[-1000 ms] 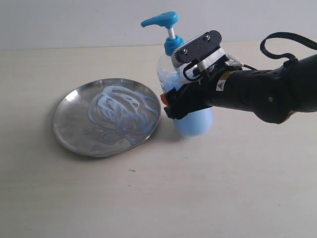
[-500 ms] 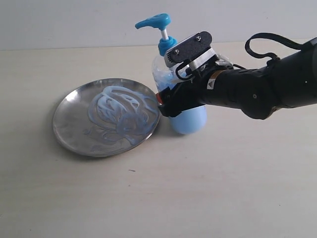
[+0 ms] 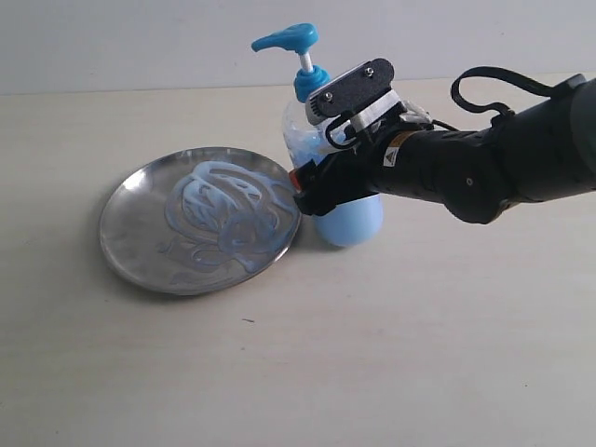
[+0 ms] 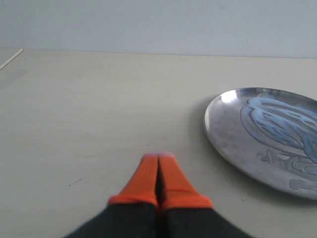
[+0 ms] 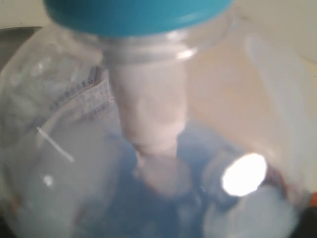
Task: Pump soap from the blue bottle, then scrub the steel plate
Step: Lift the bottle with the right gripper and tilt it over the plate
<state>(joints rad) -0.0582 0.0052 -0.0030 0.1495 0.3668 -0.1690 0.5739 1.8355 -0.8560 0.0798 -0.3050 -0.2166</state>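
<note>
The blue bottle (image 3: pixel 354 222) stands at the right rim of the steel plate (image 3: pixel 124 202), leaning a little left, with its blue pump head (image 3: pixel 284 39) raised and its spout over the plate's edge. My right gripper (image 3: pixel 319 189) is shut on the bottle's middle. Up close the clear bottle (image 5: pixel 148 124) and its blue collar (image 5: pixel 133 12) fill the right wrist view, hiding the fingers. Whitish-blue soap (image 3: pixel 228 200) lies in swirls on the plate. My left gripper (image 4: pixel 158 157) is shut and empty over bare table, beside the plate (image 4: pixel 230 126) with its soap (image 4: pixel 282 119). The left arm is outside the exterior view.
The pale table (image 3: pixel 391 354) stretches in front of the plate and bottle, bare apart from a few small specks. A light wall (image 3: pixel 140 42) runs along the table's far edge. My right arm (image 3: pixel 494 172) reaches in from the right.
My right arm has carried the bottle leftward toward the plate, so its base now sits at the plate's right rim. The plate and soap have not moved.
</note>
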